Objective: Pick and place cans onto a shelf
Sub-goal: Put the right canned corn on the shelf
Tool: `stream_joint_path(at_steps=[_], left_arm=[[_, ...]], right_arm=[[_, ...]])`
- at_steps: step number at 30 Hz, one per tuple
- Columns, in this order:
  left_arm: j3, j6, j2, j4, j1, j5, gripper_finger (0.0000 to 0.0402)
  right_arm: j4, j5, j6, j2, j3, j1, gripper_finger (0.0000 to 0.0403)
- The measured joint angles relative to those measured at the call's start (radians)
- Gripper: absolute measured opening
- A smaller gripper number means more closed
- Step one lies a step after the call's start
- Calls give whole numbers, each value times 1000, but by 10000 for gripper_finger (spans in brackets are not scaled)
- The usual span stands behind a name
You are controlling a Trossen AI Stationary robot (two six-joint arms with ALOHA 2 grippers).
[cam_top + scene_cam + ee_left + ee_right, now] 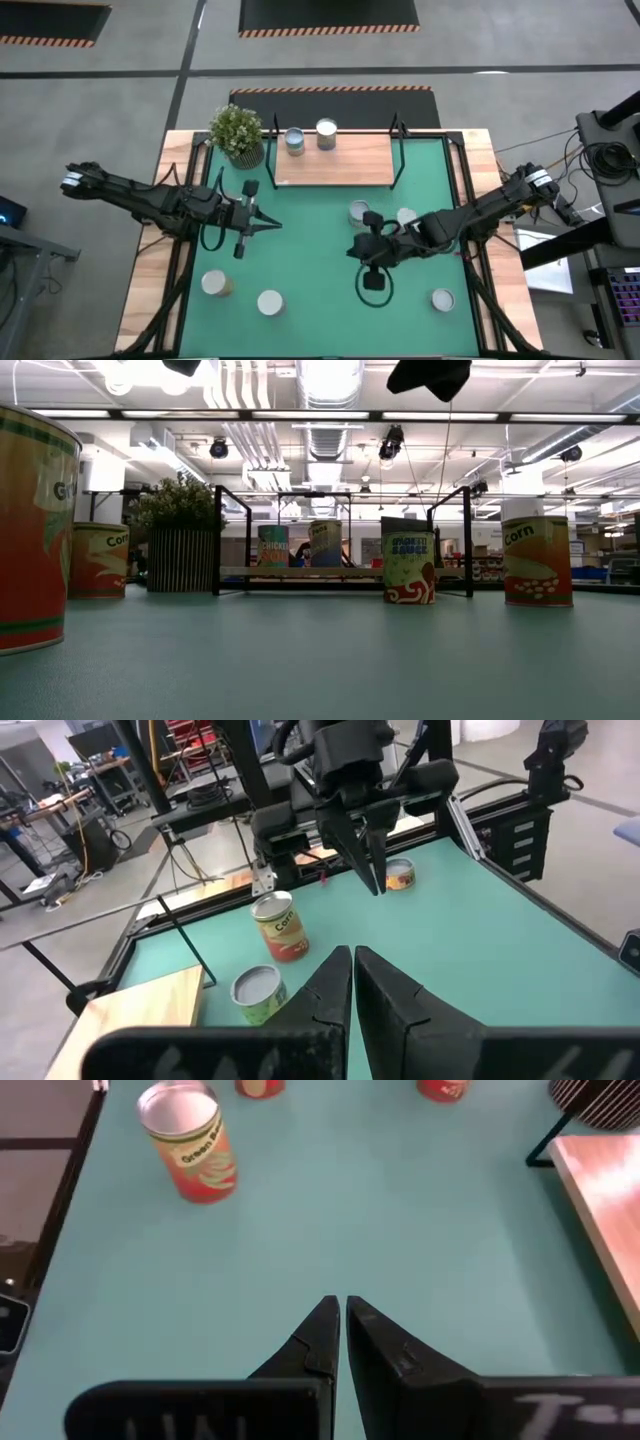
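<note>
Both arms sit uppermost in the high view: the left pincer [268, 224] and the right pincer [352, 248] hover over the green mat [310, 300], each with fingers together and empty. The shelf [330, 160] serves as landmark, its long axis running left–right across the surface [135, 300]. Two cans [294, 140] [326, 133] stand on its back edge – the finished part. Six remain on the mat: two [359, 211] [405, 217] just in front of the shelf's right end beside the right pincer, one [443, 299] well in front of that end, two [214, 283] [270, 301] well in front of the left end, and one near the plant, mostly hidden under the left arm. A potted plant [238, 132] stands at the shelf's left end.

Low view: a can [35, 530] looms closest at the left edge, with another [98, 560] behind it. The shelf [340, 572] lies across the background with the two placed cans [274, 546] [325, 543] on it; two more [409, 567] [537, 560] stand before it. Every can is upright, axis vertical, silver top upward.

Left wrist view: the left pincer [352, 982] is closed; two upright cans [278, 926] [257, 994] stand past the shelf corner [130, 1010], under the right arm.

Right wrist view: the right pincer [342, 1330] is closed over bare mat, three cans [188, 1142] upright beyond it and the shelf edge [605, 1200] at the side. By this count, roughly a quarter is done.
</note>
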Motion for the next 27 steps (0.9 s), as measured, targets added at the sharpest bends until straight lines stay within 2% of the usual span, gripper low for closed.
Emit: stream_joint_path(at_steps=[16, 20, 27], left_arm=[[3, -100, 0, 50, 0, 2, 0], [3, -107, 0, 50, 0, 2, 0], [3, -103, 0, 46, 0, 2, 0]], right_arm=[[248, -1, -188, 165, 24, 52, 13], [162, 53, -209, 171, 48, 51, 13], [-196, 175, 11, 61, 40, 33, 13]])
